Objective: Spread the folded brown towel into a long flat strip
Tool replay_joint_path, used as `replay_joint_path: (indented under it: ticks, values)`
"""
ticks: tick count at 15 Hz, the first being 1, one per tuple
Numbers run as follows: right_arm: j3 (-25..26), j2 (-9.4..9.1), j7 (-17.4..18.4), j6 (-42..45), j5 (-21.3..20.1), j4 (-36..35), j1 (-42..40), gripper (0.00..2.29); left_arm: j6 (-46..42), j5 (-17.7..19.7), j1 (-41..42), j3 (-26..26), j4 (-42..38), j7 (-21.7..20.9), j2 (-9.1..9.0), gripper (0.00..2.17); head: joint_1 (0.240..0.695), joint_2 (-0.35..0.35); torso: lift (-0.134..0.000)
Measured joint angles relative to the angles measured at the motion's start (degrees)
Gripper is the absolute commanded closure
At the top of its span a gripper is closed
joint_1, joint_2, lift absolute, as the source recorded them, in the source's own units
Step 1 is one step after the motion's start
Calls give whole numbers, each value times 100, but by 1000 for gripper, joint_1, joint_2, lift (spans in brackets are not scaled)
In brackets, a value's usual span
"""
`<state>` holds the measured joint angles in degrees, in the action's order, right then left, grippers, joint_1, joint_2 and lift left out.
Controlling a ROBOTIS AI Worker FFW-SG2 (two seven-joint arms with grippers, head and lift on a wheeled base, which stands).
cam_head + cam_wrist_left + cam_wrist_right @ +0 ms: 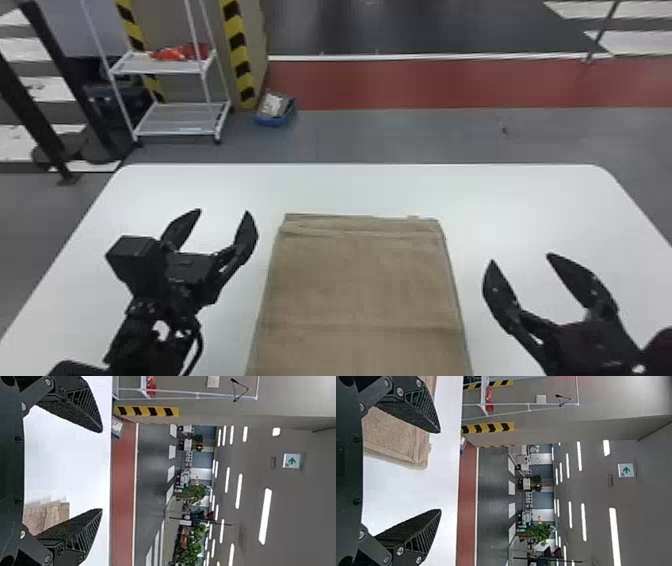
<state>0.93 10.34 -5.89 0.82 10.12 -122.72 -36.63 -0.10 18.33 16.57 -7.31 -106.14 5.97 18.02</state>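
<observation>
On the white counter point(360, 187), the brown towel point(360, 285) lies folded between the right hand point(520, 257) and the left hand point(223, 211).
Nearest, the towel runs down to the head view's bottom edge, a crease crossing its width. Off its right side, the right hand stands wide and empty above the counter; the left hand, a little farther out, is spread wide too, holding nothing, near the towel's far left corner. At the towel's far end, layered edges and a fold show, with bare counter past them. Beyond the counter come grey floor point(400, 137), a white rack point(175, 120) bearing something red point(175, 53), a blue container point(272, 120) beside black-and-yellow striping point(237, 45), and a red floor band point(450, 85).
</observation>
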Motion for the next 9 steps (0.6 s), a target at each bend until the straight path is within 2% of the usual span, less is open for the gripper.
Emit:
replay_joint_path:
  ticks: [5,9]
  values:
    - [91,113,0,-88,147,171,147,194,543,-30,-861,-496,814,-67,-1,262,695,-26,-125]
    - [68,126,0,-185,168,356,300,194,676,98,-1073,-566,1149,-371,-27,299,695,-42,-125]
